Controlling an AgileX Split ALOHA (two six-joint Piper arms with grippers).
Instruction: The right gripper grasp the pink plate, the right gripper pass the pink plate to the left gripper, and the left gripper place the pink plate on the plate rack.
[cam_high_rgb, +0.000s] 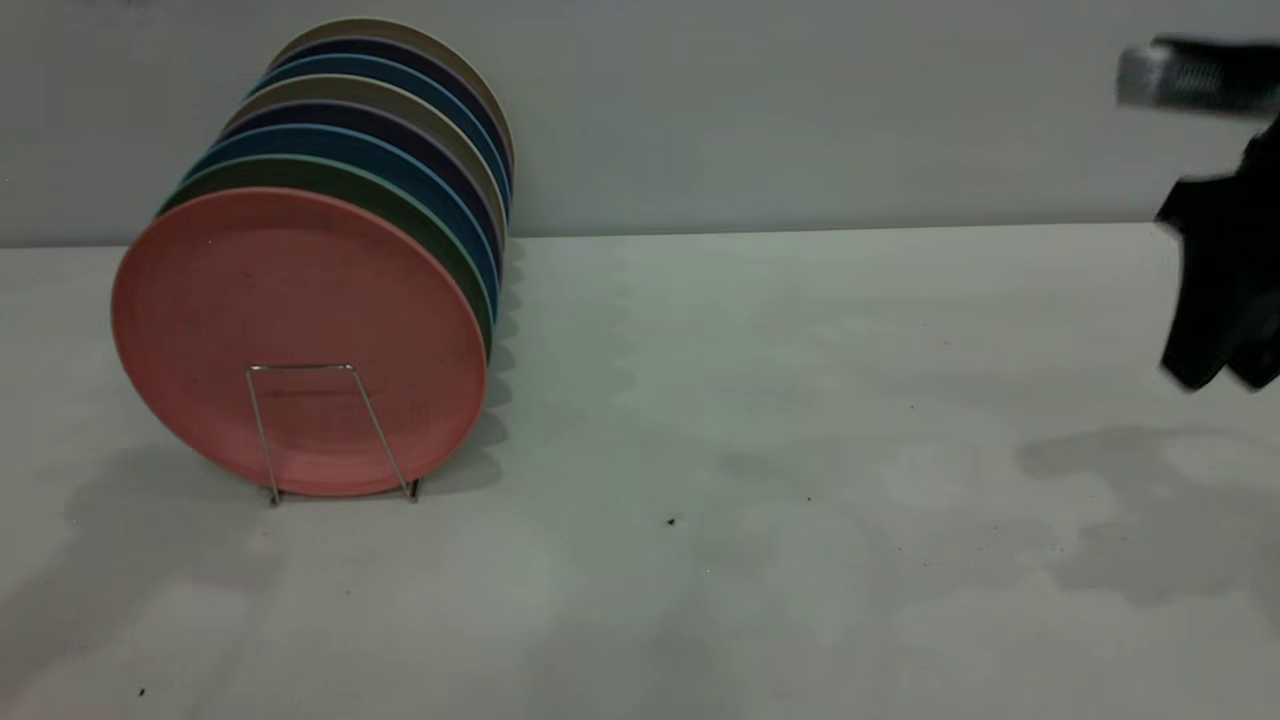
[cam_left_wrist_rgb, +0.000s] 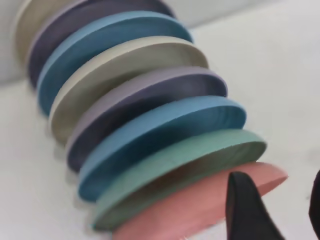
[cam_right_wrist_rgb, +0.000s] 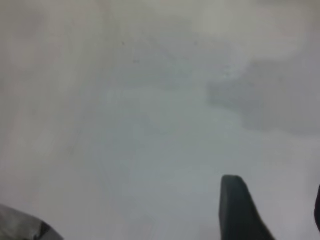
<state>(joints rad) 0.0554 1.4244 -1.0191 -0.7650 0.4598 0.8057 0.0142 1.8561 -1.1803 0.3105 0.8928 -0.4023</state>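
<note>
- Already, the big round pink plastic plate (cam_high_rgb: 298, 340) stands on edge at the front of the thin silver wire plate rack (cam_high_rgb: 330, 430), touching the teal-green plate (cam_high_rgb: 440, 240) behind it.
- Wide bare white bench (cam_high_rgb: 800, 450) lies open between rack and right hand (cam_high_rgb: 1222, 380).
- Right hand hangs at the far right edge, fingers spread, holding nothing.
- Left hand (cam_left_wrist_rgb: 275, 210) is above the pink rim, fingers spread.

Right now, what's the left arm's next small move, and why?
Probably lift the left gripper straight up and away. The pink plate already stands in the plate rack, frontmost in the row, and the open fingers look clear of it. The right gripper hangs off to the side.
</note>
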